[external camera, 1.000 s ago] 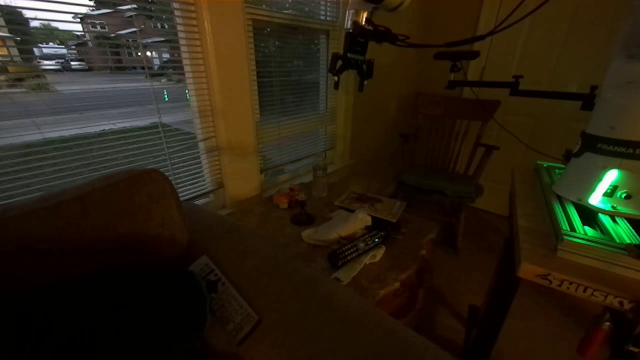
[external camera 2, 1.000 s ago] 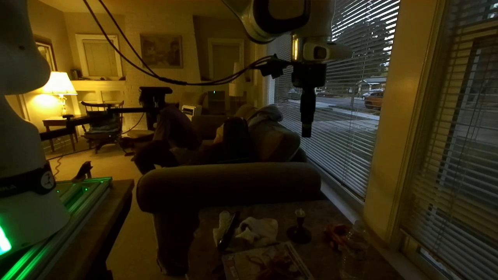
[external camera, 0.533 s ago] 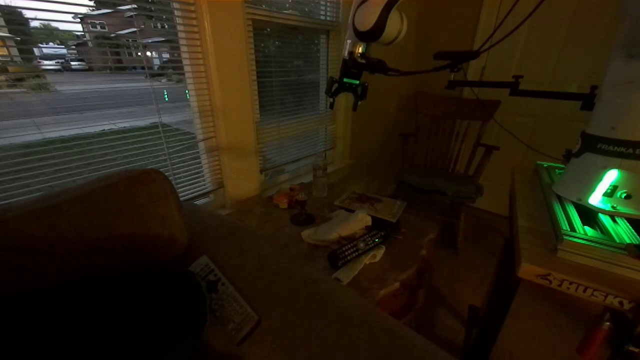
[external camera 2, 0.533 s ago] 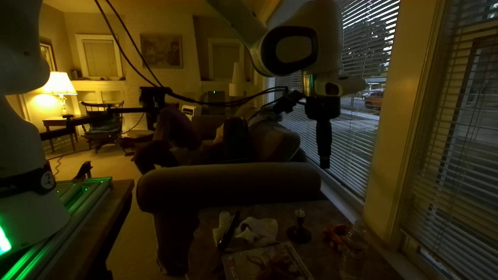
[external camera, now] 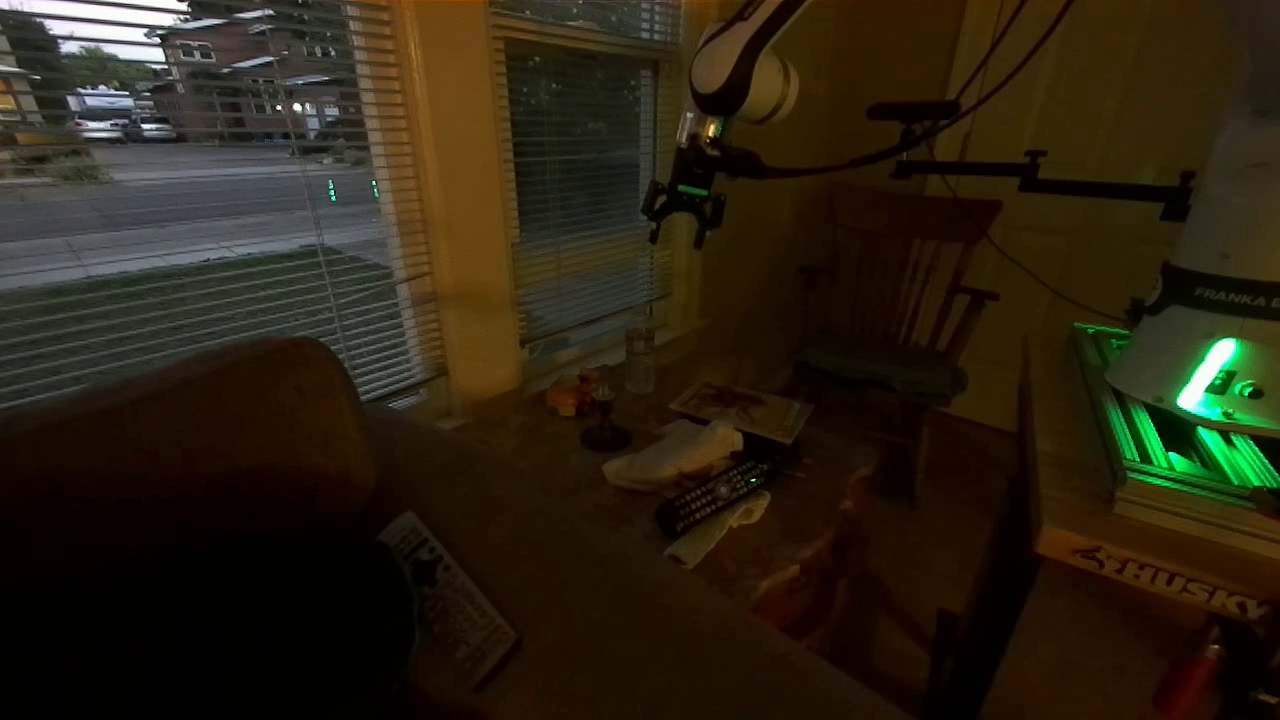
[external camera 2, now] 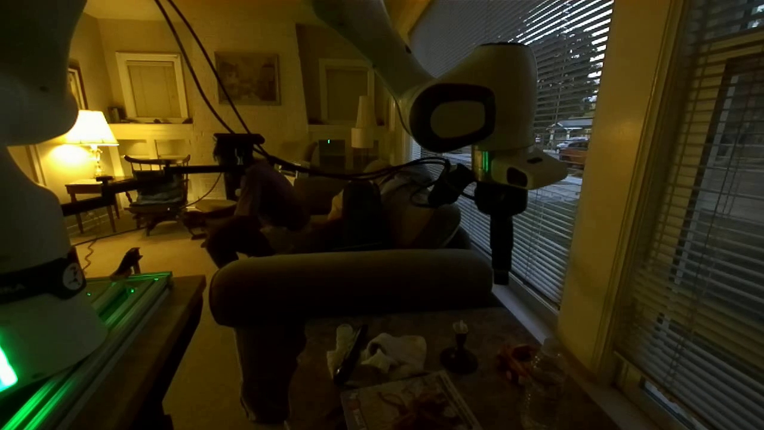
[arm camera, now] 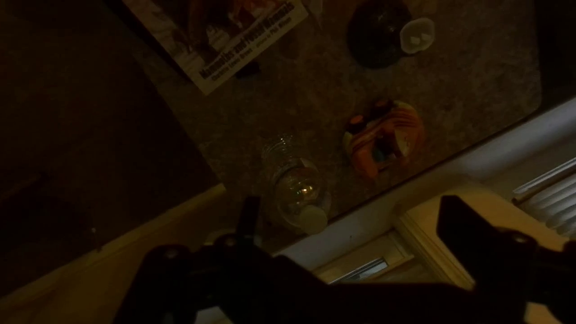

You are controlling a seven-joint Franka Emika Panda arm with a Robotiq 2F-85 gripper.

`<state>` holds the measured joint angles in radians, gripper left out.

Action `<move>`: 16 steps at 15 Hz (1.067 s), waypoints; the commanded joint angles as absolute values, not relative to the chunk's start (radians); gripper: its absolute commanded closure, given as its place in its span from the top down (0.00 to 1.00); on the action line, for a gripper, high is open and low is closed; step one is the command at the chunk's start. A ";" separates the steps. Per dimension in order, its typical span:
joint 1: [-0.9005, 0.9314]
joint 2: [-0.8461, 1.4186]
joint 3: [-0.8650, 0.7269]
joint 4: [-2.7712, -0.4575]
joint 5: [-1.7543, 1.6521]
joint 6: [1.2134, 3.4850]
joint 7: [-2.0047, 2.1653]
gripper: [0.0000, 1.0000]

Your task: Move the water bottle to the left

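A: Robotiq gripper (external camera: 677, 240) state?
B: Jaws spread wide, holding nothing, above the table (arm camera: 477, 85).
A: Water bottle (external camera: 640, 365)?
B: Upright, far side of the table in an exterior view, just right of the orange toy (external camera: 566, 398).

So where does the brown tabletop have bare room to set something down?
In the wrist view, bare tabletop shows between the illustrated book, dark round candle holder, orange toy and clear plastic bottle, and between candle holder, toy and pale window sill. Both exterior views show crowding around the crumpled white cloth and black remote.
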<state>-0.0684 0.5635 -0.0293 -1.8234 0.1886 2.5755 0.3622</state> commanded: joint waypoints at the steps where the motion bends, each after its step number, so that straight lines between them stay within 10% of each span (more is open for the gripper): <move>1: -0.096 0.633 -0.011 -1.735 0.246 2.550 0.301 1.00; 16: -0.123 0.795 -0.032 -1.517 0.227 2.408 0.290 1.00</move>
